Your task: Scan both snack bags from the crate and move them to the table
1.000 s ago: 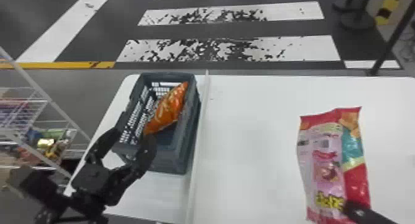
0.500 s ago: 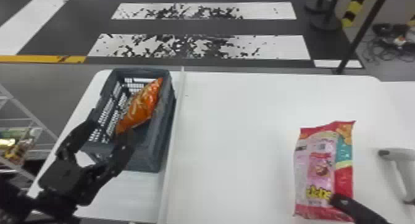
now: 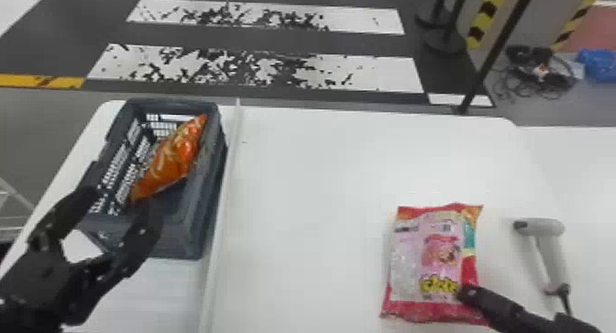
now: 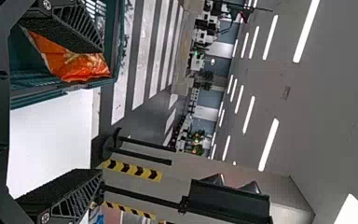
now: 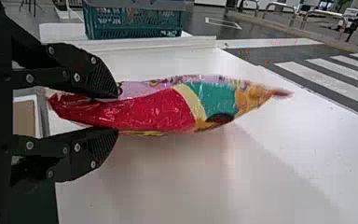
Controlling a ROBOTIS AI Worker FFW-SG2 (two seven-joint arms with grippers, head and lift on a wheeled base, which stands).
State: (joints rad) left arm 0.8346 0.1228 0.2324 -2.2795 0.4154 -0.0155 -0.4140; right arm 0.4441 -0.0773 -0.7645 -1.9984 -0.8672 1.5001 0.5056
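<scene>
Pink snack bag (image 3: 424,258) is held between the fingers of the right gripper (image 3: 497,307), at the white table (image 3: 321,185). Beside it lies a grey scanner (image 3: 550,249). A raised white strip (image 3: 223,194) separates it from the crate (image 3: 208,185), where the orange snack bag (image 3: 172,160) leans. Left gripper (image 3: 120,202), fingers wide apart, is at the crate's near end.

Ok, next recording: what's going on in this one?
The robot's right gripper has the pink and red snack bag pinched between its fingers, over the white table. A grey handheld scanner lies to the right of that bag. The orange snack bag is in the crate on the left, with the open left gripper at the crate's near end, not gripping anything. Whether either bag has been scanned, I can't tell.
</scene>
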